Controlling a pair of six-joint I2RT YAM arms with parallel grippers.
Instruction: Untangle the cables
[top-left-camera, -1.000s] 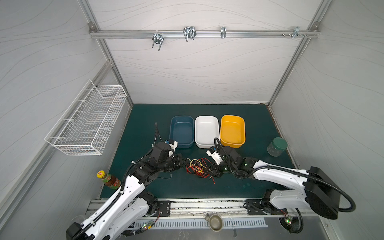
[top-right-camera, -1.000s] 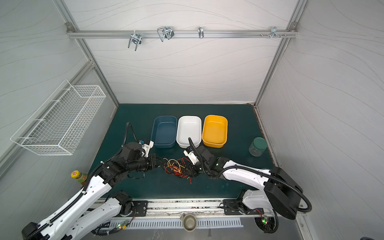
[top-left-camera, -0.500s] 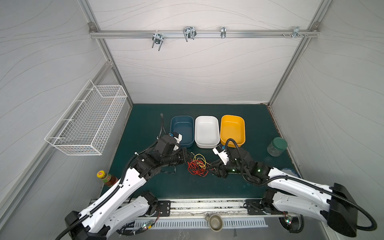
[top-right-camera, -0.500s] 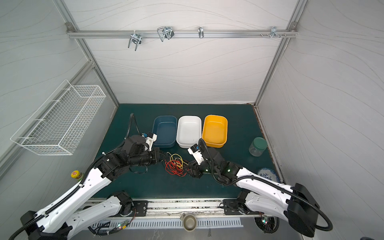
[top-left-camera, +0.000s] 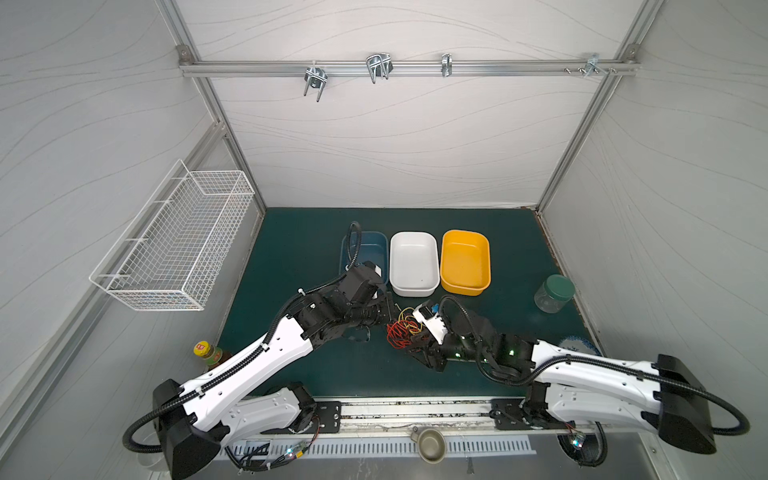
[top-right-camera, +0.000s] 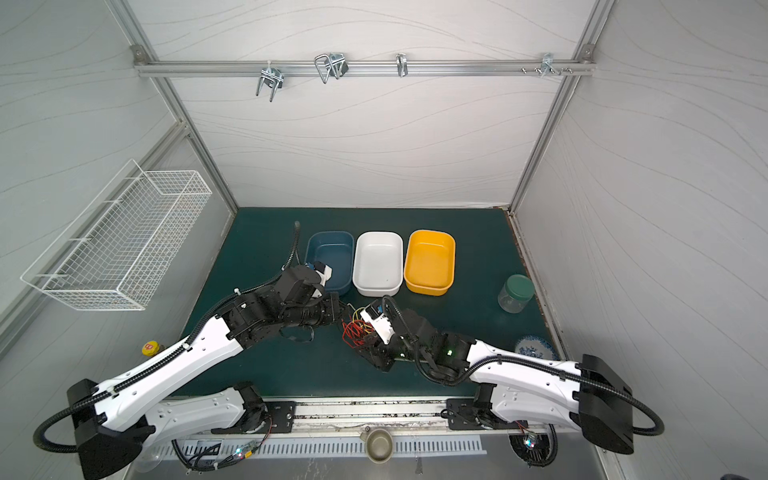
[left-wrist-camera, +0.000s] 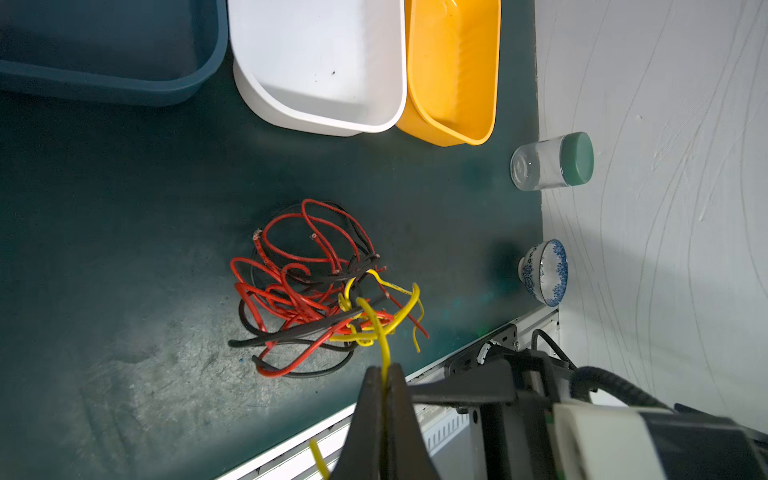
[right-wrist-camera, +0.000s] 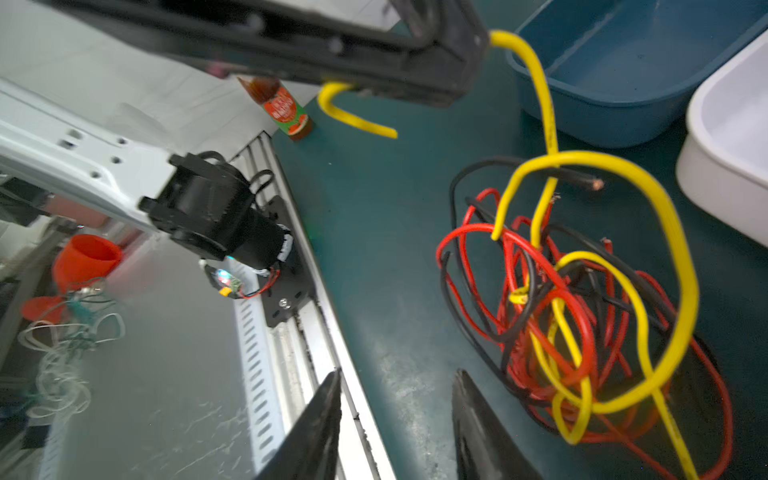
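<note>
The left gripper has its two black fingers pressed flat together on a bright yellow insulated cable. A short tail of that cable sticks out behind the grip. The rest runs from the fingertips down into the tangle of thin red and black cables, where it loops through the other strands. The tangle rests on the dark green mat, near the middle and just in front of a row of bins, and the right wrist view shows yellow loops standing above the heap. Behind the grip, both top views show the left forearm stretching in from the front left corner, with the wrist beside the near end of the dark blue plastic bin. The right gripper has its pointed black fingers parted to a middling gap with nothing between them. They touch no cable and hang just beside the tangle, above the strip of mat next to the metal front rail. The right arm lies low, reaching in from the front right corner with its wrist turned toward the heap. Farther out, a white plastic bin and an orange-yellow plastic bin sit side by side next to the blue one. A clear glass jar with a green lid stands near the right wall. A blue-patterned bowl sits at the front right, and a sauce bottle with a yellow cap stands at the front left.
</note>
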